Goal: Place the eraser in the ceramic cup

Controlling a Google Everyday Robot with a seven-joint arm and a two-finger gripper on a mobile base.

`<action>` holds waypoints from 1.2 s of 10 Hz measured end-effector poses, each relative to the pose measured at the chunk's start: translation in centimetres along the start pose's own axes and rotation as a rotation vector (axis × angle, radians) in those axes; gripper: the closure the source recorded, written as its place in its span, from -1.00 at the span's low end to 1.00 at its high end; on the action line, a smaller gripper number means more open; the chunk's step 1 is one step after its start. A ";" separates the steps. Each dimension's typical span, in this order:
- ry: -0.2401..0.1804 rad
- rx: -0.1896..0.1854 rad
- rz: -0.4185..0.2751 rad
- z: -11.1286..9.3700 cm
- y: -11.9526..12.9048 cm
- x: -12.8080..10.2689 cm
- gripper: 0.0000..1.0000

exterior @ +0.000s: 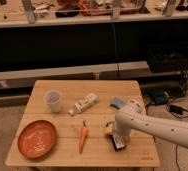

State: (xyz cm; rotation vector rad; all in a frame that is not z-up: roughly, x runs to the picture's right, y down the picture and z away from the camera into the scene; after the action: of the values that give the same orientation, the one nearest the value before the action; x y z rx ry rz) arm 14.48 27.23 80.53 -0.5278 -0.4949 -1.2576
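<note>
I see the cup [53, 100] at the table's [94, 157] upper left, the bottle [83, 104] right of it and the pad [117, 102] further right. The plate [37, 138] lies lower left, the carrot [82, 137] to its right. My gripper [113, 132] sits lower right of centre, over the eraser [118, 144].

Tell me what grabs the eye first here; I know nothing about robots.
The big white arm reaches in from the right, its gripper down over the black eraser near the front right of the wooden table. Next comes the bright orange plate at front left, with the carrot beside it and the pale ceramic cup standing behind the plate.
</note>
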 end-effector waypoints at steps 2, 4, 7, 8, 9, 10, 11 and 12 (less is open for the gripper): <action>-0.001 0.002 -0.003 0.1 0.1 0.1 -0.60; -0.003 0.004 -0.005 0.1 0.2 0.1 -0.60; -0.004 0.006 -0.008 0.2 0.3 0.1 -0.60; -0.004 0.007 -0.009 0.3 0.3 0.1 -0.60; -0.005 0.008 -0.010 0.3 0.3 0.1 -0.60; -0.005 0.009 -0.012 0.3 0.3 0.1 -0.60; -0.004 0.010 -0.012 0.3 0.3 0.2 -0.60; -0.004 0.011 -0.013 0.4 0.3 0.2 -0.60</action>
State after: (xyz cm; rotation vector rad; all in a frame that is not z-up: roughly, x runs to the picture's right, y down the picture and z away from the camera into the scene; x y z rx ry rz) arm 14.82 27.41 80.87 -0.5193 -0.5091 -1.2657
